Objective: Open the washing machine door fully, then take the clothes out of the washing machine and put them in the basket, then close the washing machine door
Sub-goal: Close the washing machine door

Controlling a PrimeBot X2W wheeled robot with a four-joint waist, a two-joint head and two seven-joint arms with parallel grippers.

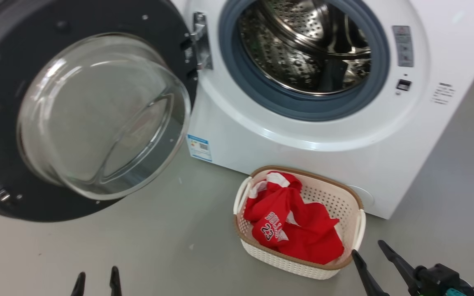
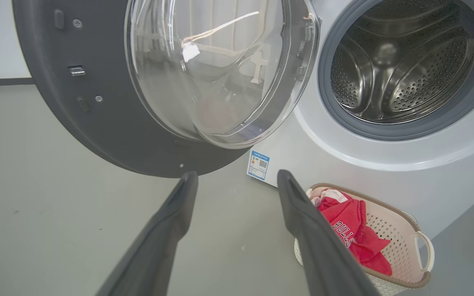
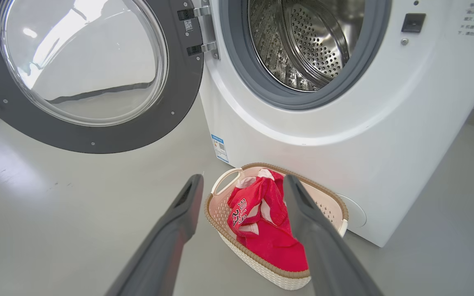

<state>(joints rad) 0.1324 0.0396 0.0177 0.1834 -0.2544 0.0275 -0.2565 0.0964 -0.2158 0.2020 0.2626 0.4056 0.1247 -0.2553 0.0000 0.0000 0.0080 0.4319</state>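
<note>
I am seeing both grippers standing released, with nothing between their fingers. The left gripper [image 1: 97,276] is poking into the head view at about seven o'clock, just its two dark tips showing over the grey floor [image 1: 146,246]. The right gripper [image 1: 367,248] is sitting at about five o'clock with its fingers angling toward eleven. Its nearer tip is overlapping the right corner of the basket [image 1: 286,266] in that view, and I cannot tell whether they are touching. In the right wrist view those spread fingers are framing the basket from above.

The clothes [image 1: 298,230] are lying in the basket as a crumpled red heap with white trim, the "23" print facing up. They are bunching toward the basket's seven o'clock side, leaving bare perforated wall at its two o'clock side.

The basket is sitting on the floor just in front of the washing machine [image 1: 303,142], at six o'clock from the round opening. A small blue label [image 1: 199,147] is showing at about ten o'clock from the basket.

Above, the grey rubber ring [image 1: 303,110] is circling the perforated steel drum [image 1: 298,45], which is catching the light.

The washing machine door [image 1: 56,209] is hanging wide open on the hinge [image 1: 202,39] at the opening's nine o'clock side. Its glass bowl [image 1: 97,115] is bulging toward me between nine and eleven o'clock.
</note>
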